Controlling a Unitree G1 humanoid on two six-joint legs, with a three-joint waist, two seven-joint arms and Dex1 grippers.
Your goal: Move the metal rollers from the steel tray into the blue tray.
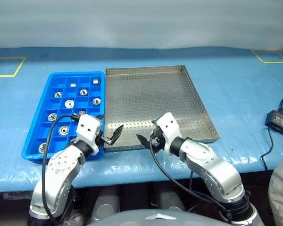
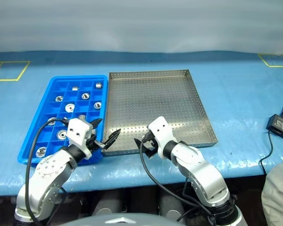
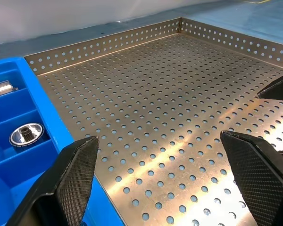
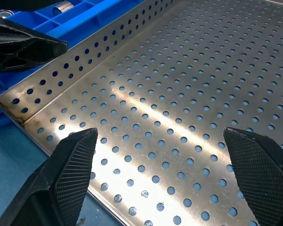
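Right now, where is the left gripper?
In the head view, the left gripper hangs open at the steel tray's near left corner, beside the blue tray, facing the right gripper.

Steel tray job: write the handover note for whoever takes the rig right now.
Left pincer: open, empty, over the near left corner of the steel tray.
Right pincer: open, empty, over the tray's near edge.
Metal rollers: all in sight sit in compartments of the blue tray, beside the steel tray's left rim.
Done: steel tray floor shows no rollers.
Left: nothing visible to move; check, then stop.
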